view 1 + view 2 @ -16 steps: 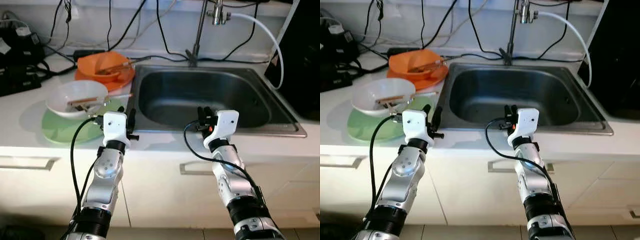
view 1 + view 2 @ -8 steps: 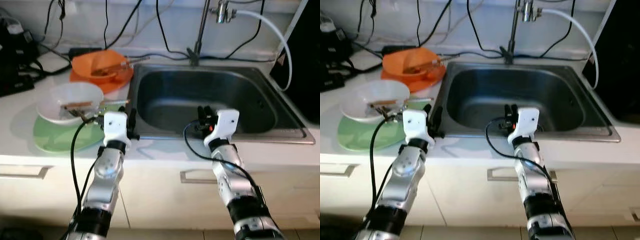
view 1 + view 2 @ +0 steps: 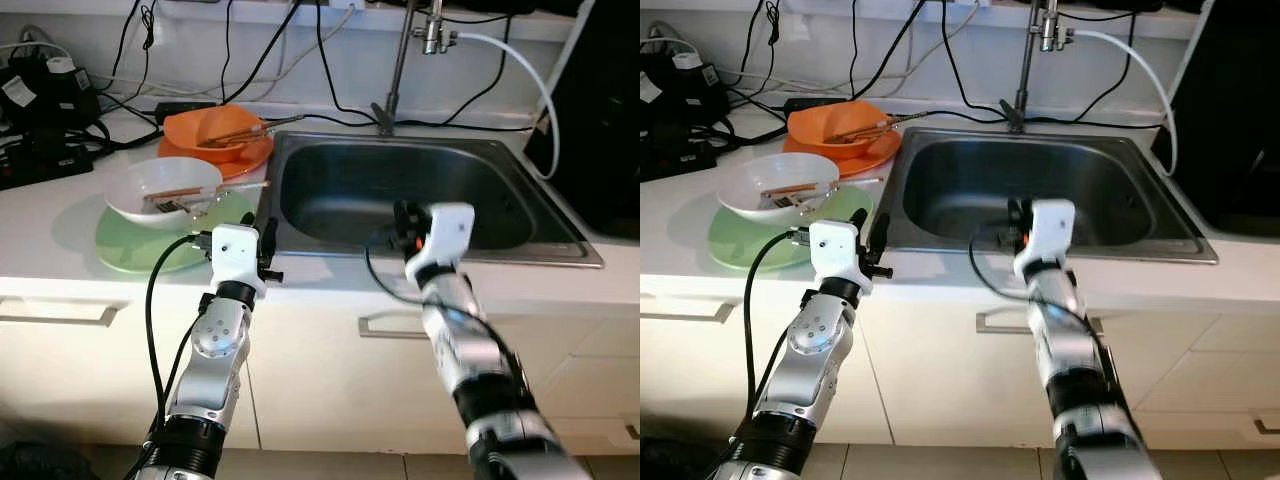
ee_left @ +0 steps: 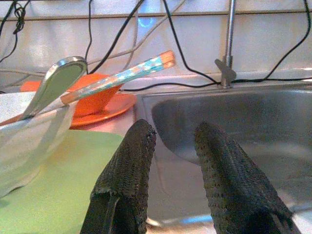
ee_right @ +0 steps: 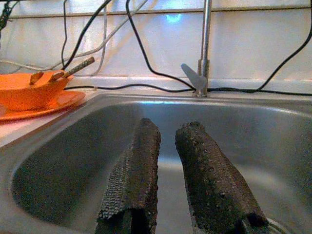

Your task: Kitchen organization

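A white bowl (image 3: 163, 189) with chopsticks and a spoon in it sits on a green plate (image 3: 130, 246) on the counter, left of the sink. Behind it an orange bowl (image 3: 212, 131) holding chopsticks rests on an orange plate (image 3: 250, 160). My left gripper (image 3: 264, 247) is at the counter's front edge, between the green plate and the sink, open and empty. In the left wrist view its fingers (image 4: 129, 165) point past the bowl's rim. My right gripper (image 3: 403, 222) hovers over the front rim of the steel sink (image 3: 510, 160); its fingers (image 5: 141, 165) stand a narrow gap apart, holding nothing.
A tall faucet (image 3: 400, 60) with a white hose (image 3: 540, 80) rises behind the sink. Black cables and power adapters (image 3: 45, 110) lie along the back left of the counter. A dark appliance (image 3: 610, 110) stands at the right. Drawers with handles (image 3: 60, 312) are below.
The camera view has shifted. My right arm has shifted slightly over the sink's front rim, and it looks blurred. The left arm stays by the green plate.
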Robot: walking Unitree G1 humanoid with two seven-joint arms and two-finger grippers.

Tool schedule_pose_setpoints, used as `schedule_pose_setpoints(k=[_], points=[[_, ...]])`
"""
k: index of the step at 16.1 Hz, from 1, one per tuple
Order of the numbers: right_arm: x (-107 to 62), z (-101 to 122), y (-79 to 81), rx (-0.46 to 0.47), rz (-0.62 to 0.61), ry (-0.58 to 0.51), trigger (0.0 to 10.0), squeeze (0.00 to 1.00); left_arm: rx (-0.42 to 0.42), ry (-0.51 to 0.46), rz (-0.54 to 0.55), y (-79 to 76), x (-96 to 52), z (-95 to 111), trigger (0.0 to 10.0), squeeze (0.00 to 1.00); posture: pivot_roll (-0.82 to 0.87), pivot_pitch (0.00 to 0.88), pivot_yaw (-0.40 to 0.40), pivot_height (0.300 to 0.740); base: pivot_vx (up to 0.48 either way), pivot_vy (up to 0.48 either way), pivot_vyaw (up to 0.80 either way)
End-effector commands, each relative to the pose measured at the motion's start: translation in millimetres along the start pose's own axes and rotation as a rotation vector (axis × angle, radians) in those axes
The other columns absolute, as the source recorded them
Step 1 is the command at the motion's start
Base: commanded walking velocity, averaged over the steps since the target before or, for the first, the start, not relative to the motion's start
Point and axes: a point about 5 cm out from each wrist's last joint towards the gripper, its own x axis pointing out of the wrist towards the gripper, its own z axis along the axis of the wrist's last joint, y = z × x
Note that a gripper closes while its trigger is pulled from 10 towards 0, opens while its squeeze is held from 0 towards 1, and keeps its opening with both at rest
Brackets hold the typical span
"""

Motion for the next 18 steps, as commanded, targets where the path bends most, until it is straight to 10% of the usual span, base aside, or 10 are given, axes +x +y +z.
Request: schedule_pose_setpoints(k=[1,7,18], points=[[5.7,2,-3.4,-0.008,-0.014,0.025,10.0,0.0,-0.002,-0.003,-0.013,-2.3,-0.8,1,10.0,0.0,0.09,0.02,-0.02,0.74,0.0,0.0,0.0],[48.6,18,5.8,-0.087,-0.011,0.259,10.0,0.0,0.002,0.005,-0.02,-4.4,-1.0,0,10.0,0.0,0.11,0.015,-0.04,0.74,0.0,0.0,0.0],[51.0,14,9.5,-0.116,0.004,0.343,10.0,0.0,0.003,0.014,-0.008,-3.3,-6.6,0,10.0,0.0,0.16,0.014,-0.06,0.74,0.0,0.0,0.0]])
